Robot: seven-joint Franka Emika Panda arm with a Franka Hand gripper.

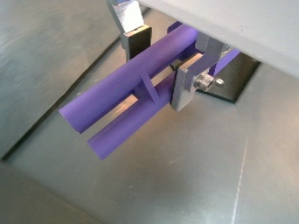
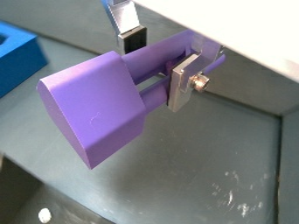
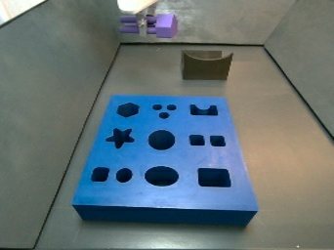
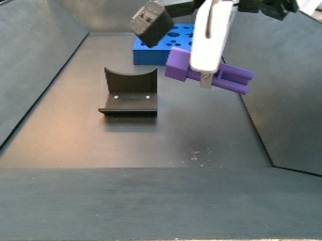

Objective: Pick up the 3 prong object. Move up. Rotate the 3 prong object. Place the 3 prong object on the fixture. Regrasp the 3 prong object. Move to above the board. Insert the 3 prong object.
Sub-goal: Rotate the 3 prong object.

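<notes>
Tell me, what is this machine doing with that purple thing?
The robot's gripper has its jaws shut on the 3 prong object, a light purple plastic peg, and holds it in the air, clear of the floor. The fixture, a small dark notched block, stands bare nearby. The board, a blue slab full of shaped holes, lies apart with nothing in it.

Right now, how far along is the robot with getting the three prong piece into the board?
Pick-up looks done: the gripper holds the purple 3 prong object clear of the floor, with the silver fingers clamped across it in both wrist views. In hand is the carry, roughly level, beside the fixture. Left: the fixture's notch is empty, so placing, regrasping, moving above the blue board and inserting remain.
</notes>
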